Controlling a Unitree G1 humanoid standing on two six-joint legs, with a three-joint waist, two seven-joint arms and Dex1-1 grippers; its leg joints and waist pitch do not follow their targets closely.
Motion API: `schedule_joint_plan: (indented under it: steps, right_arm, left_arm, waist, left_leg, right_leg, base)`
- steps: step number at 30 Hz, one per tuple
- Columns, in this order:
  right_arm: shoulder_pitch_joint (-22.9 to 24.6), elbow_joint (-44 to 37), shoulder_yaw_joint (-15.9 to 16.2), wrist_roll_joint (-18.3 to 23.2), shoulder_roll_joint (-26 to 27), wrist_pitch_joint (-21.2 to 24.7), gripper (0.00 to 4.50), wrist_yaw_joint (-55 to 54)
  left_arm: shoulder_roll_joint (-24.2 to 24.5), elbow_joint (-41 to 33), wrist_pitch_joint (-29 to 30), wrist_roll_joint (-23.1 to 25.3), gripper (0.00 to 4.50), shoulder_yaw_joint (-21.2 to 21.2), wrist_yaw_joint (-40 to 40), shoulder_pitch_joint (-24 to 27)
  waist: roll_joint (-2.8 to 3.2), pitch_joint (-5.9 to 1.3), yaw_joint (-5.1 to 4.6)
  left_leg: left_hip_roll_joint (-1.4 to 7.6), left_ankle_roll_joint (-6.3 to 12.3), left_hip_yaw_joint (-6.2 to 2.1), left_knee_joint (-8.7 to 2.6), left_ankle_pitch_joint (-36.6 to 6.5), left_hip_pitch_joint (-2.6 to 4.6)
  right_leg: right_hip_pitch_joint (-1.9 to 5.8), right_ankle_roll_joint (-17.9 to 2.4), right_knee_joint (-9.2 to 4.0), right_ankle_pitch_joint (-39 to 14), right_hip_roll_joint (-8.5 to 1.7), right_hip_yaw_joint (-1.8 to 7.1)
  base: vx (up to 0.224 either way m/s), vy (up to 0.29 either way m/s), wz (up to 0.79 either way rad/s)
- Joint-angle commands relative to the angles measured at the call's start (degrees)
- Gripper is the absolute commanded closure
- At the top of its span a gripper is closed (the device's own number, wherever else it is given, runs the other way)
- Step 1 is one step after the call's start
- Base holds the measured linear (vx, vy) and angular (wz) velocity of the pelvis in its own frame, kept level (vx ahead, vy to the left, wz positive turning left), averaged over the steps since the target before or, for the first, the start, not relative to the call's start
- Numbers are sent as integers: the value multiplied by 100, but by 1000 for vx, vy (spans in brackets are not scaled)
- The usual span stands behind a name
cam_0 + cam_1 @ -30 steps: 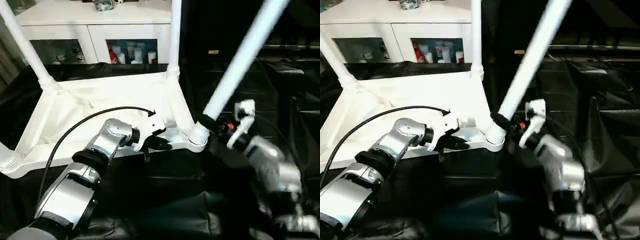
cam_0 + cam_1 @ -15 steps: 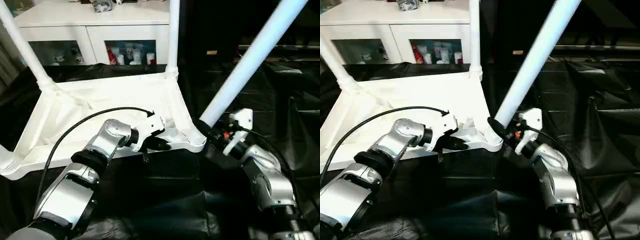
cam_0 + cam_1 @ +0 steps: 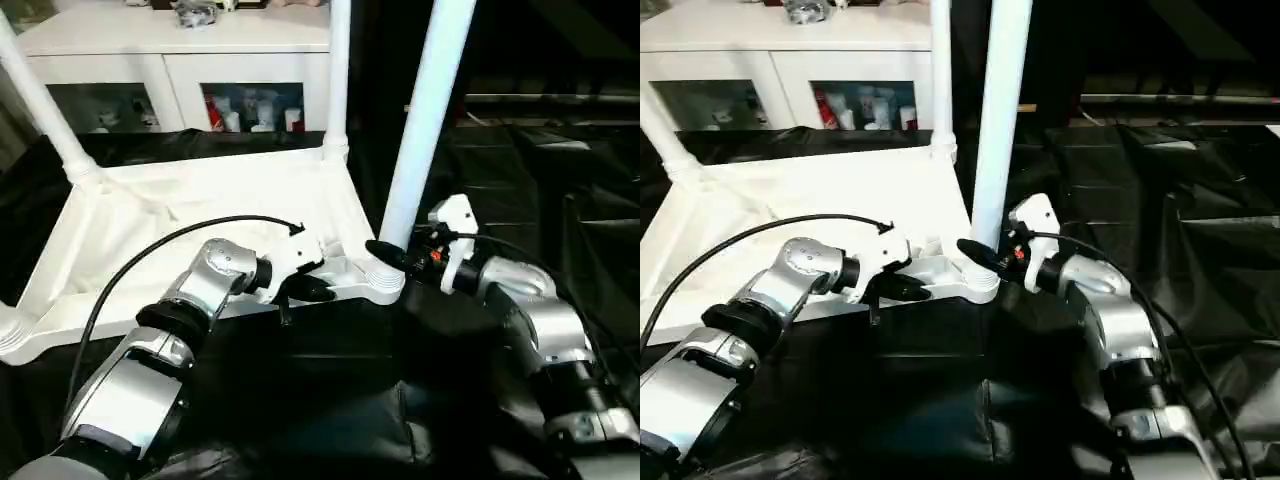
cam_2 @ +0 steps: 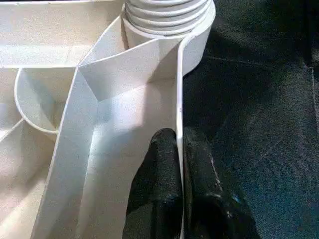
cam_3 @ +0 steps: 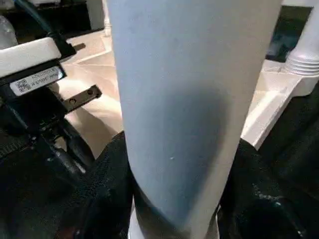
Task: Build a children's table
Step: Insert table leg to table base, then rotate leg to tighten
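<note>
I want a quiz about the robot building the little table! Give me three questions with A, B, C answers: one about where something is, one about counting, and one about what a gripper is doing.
1. Where does the left gripper hold the tabletop?
A. On the near rim, beside a corner socket
B. On the far rim by the cabinet
C. Underneath it

2. How many legs stand in the tabletop's sockets?
A. One
B. Two
C. Four

3. What is the right gripper doing?
A. Hanging open over the black cloth
B. Gripping the near right leg low, just above its socket
C. Pinching the tabletop's rim

Answers:
1 A: the left wrist view shows the jaws pinching the thin rim wall next to the socket.
2 C: a leg rises from each corner.
3 B: the right wrist view shows the jaws on either side of the white tube.
</note>
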Motion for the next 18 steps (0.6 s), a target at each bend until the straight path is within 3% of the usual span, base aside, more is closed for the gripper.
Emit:
schedule_joint_plan:
  steps: [1,2,8,11,17,18]
  right_arm:
    - [271,487,556,-261,67,351,264,406]
    - [267,562,567,-246,68,331,264,539]
    - [406,511,579,-145,27,254,264,870]
    - [548,383,667,-81,-56,217,264,1157]
    - [873,165,862,-203,-208,98,264,1533]
    - [889,227,853,-287,-189,18,264,1464]
  left_arm:
    - [25,-149,-159,-50,450,135,15,-15]
    - [21,-193,-207,-91,450,138,-94,2]
    - [65,-513,-312,-264,450,34,-817,177]
    - [110,-674,-417,-288,450,-73,-1132,270]
    - [159,-731,-548,-262,450,-89,-1317,252]
    - [157,-709,-500,-205,450,-64,-1180,221]
  waist:
    - [-134,-339,37]
    - [-107,-343,52]
    - [-121,-368,68]
    - [-115,-365,69]
    - [-104,-322,101]
    - [-89,-291,82]
  left_leg:
    - [332,255,-187,-416,-1678,106]
    - [337,275,-200,-418,-1599,95]
    - [371,341,-186,-434,-1468,78]
    - [376,332,-184,-447,-1534,93]
    - [393,107,-205,-493,-2100,164]
    - [398,-5,-227,-517,-2395,196]
  right_leg:
    - [240,-1112,-579,-2149,-448,312]
    - [252,-1118,-559,-2128,-459,312]
    - [265,-1260,-494,-1586,-448,319]
    - [259,-1270,-501,-1570,-439,318]
    - [203,-1111,-590,-2313,-457,326]
    - [180,-1061,-623,-2614,-461,323]
  base:
    - [0,0,0]
    - [0,0,0]
    - [0,0,0]
    - [0,0,0]
    - [0,0,0]
    - [0,0,0]
